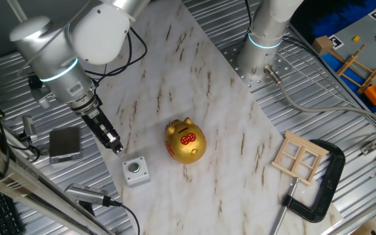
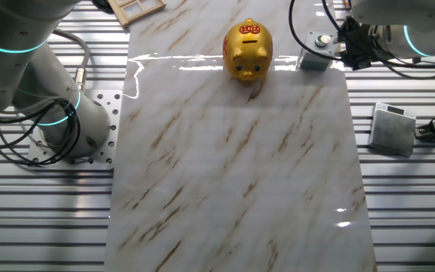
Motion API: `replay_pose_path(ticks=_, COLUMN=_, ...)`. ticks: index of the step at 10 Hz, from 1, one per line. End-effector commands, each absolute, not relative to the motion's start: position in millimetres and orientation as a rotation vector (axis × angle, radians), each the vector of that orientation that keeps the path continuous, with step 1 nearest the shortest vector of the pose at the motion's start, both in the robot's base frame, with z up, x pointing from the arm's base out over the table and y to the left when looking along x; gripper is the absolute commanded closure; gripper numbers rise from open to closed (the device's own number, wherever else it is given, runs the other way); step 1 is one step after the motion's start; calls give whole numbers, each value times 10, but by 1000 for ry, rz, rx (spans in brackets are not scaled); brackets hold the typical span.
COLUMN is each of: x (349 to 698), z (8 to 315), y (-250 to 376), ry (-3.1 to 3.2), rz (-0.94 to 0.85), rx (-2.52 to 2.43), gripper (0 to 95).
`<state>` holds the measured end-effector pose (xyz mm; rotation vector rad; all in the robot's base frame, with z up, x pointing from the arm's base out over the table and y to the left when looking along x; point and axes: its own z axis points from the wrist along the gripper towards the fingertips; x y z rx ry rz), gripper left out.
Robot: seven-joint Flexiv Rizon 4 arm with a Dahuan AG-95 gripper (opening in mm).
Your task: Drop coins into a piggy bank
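Gripper (image 1: 117, 147) parked lower left of frame, well apart from piggy bank (image 1: 185, 141) sitting mid-frame on marble sheet (image 1: 240, 130). Can't tell jaw state or spot any coin. Probably pre-drop; next needs lining up over slot.

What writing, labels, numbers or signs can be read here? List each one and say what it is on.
No text can be read in either view.
Piggy bank: red markings on its back and side, too small and blurred to read.
Board at the top right corner: black-and-white square marker tags, patterns only, no legible characters.
Small grey box: a green button, no label to be seen.
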<state>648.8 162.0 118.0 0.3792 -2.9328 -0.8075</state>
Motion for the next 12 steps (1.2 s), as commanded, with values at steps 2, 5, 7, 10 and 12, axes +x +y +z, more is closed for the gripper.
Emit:
replay_pose_path(ticks=2, x=6490, z=1182, y=1619, ry=-2932, rz=-815, rx=370, gripper=760)
replay_pose_path(ticks=5, x=6473, z=1216, y=1644, ry=-2924, rz=-850, rx=363, gripper=760)
replay_pose_path(ticks=7, x=6484, z=1199, y=1673, ry=-2918, rz=-872, rx=347, gripper=760)
replay_pose_path(ticks=10, x=6505, z=1170, y=1734, ry=-2920, rz=-866, rx=372, gripper=760)
replay_pose_path(ticks=12, x=6495, z=1187, y=1741, ry=-2920, rz=-864, rx=403, gripper=760)
